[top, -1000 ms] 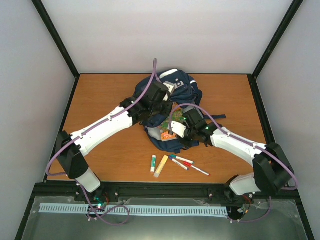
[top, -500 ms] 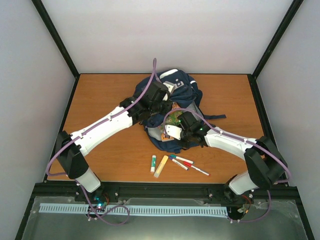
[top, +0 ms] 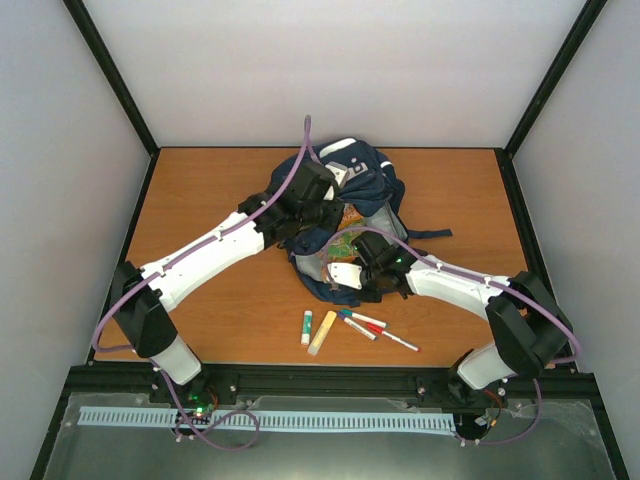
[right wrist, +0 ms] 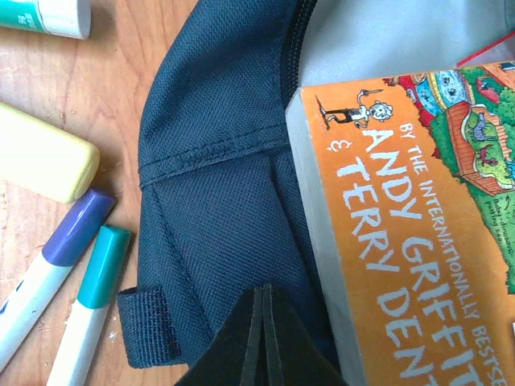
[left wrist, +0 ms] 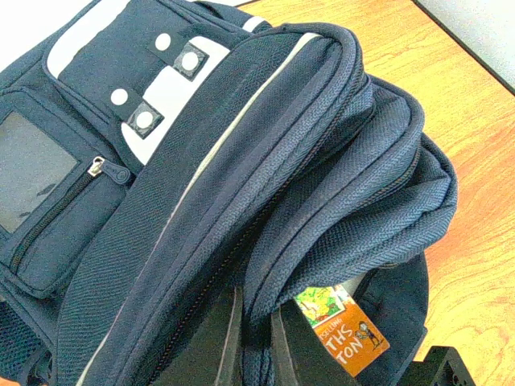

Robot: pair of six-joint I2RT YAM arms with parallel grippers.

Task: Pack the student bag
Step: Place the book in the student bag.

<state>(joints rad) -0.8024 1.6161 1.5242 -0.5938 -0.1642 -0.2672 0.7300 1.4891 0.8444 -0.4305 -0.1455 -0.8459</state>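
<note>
The student bag (top: 345,200), navy with thin white stripes and a white buckle patch, lies mid-table. My left gripper (top: 322,212) is shut on a fold of the bag's upper opening edge; its jaws (left wrist: 256,326) pinch the fabric and hold it raised. An orange paperback book (left wrist: 344,328) sticks out of the opening below that fold. My right gripper (top: 340,280) is over the bag's near edge. In the right wrist view its jaws (right wrist: 261,322) are pressed together with nothing between them, just above navy fabric (right wrist: 225,201), beside the book (right wrist: 402,241).
On the wood near the bag's front lie a glue stick (top: 307,326), a yellow highlighter (top: 322,332) and several markers (top: 365,323). The right wrist view shows the glue stick (right wrist: 44,16), the highlighter (right wrist: 40,161), a purple-capped marker (right wrist: 60,253) and a teal-capped marker (right wrist: 95,297).
My right gripper has moved down and toward the bag's near edge, now low beside the book. The left gripper keeps its hold on the bag and has barely moved.
</note>
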